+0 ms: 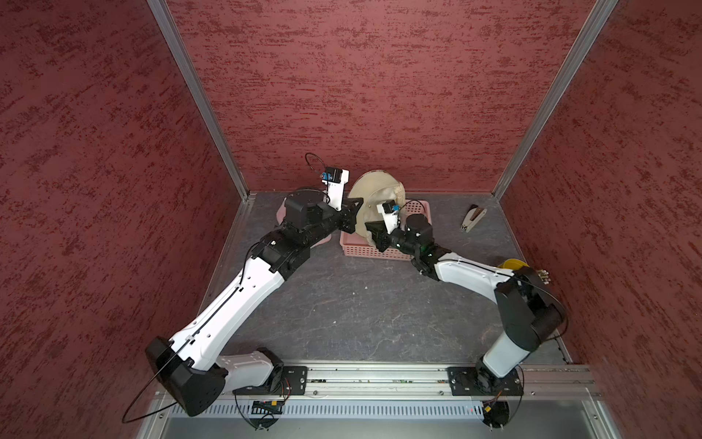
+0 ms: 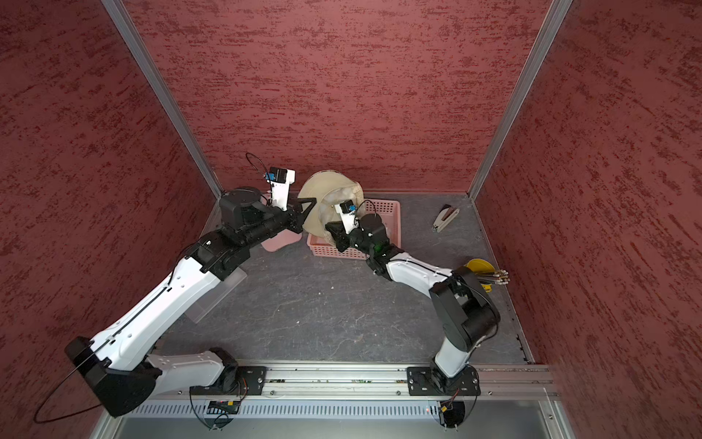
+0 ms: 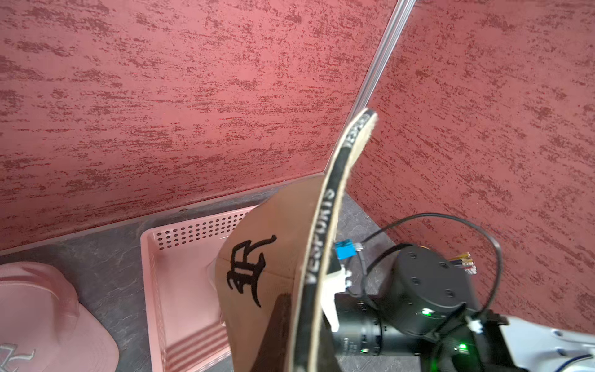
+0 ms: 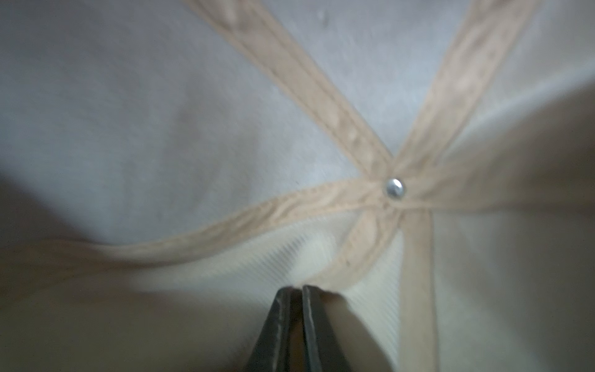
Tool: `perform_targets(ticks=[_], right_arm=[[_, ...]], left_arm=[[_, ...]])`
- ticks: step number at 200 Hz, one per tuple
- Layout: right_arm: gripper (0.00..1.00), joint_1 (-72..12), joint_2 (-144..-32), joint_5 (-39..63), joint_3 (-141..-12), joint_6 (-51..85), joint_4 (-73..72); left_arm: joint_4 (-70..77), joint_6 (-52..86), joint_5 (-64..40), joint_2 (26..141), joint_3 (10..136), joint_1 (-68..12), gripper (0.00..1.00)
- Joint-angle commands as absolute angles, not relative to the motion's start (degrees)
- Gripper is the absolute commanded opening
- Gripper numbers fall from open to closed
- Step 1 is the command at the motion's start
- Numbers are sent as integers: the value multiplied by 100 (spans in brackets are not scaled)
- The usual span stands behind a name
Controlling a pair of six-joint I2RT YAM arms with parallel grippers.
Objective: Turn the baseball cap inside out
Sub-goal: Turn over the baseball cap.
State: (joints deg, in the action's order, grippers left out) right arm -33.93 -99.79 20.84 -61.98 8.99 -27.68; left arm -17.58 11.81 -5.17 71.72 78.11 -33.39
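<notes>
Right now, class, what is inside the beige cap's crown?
Inside the beige cap: the right hand, jaws nearly together, white lining, and seam tapes meeting at a metal rivet. In both top views the hand's tip is hidden.

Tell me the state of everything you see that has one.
Beige cap: held up, lining showing.
Left pincer: shut on beige cap's edge.
Right pincer: inside beige cap, jaws nearly shut.
Pink cap: lying on table, right side out.
Basket: upright.

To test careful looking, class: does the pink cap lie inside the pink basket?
No, the pink cap lies on the table beside the pink basket, outside it.
</notes>
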Motion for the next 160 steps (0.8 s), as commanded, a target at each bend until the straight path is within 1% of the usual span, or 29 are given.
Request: perform_targets(ticks=[1,12,27,32,50,59,76,92,100,105,129,145,160], right_arm=[[23,-3541,-10298,1860,-6688,964,-2522],[33,-3534,-10255,1690,-6615,990,-2496],[48,-3535,-9875,1670,-6338,995,-2572],[50,-3541,-9686,1670,-6221,970,-2575],[58,-3538,-8995,1559,-5814,877,-2481],[60,-3542,-8741,1534,-5697,814,-2394],[64,-3527,-8392,1465,-5548,782,-2301],[64,-3516,-8374,1240,-5539,884,-2397],[63,-3508,-8386,1120,-5620,916,-2429],[61,-3509,-8447,1040,-5678,964,-2479],[25,-3392,-8942,1117,-6089,1243,-2882],[17,-3272,-9326,1163,-6486,1520,-2988],[14,-3116,-9590,981,-6672,1862,-3269]], left_arm=[[-1196,1565,-517,7040,7935,-3278,0],[-1224,1625,-497,7032,7937,-3278,0],[-1433,1642,43,7001,7936,-3274,0],[-1533,1639,276,6998,7969,-3254,0],[-1757,1532,977,7005,8021,-3215,0],[-1846,1448,1129,7021,8060,-3216,0],[-1936,1355,1066,7071,8112,-3239,0],[-1982,1367,916,7108,8112,-3314,0],[-2009,1384,895,7116,8106,-3366,0],[-2021,1403,890,7112,8096,-3398,0],[-1995,1516,844,7025,7963,-3528,0],[-2004,1598,740,6975,7877,-3617,0],[-2093,1663,689,6944,7858,-3684,0]])
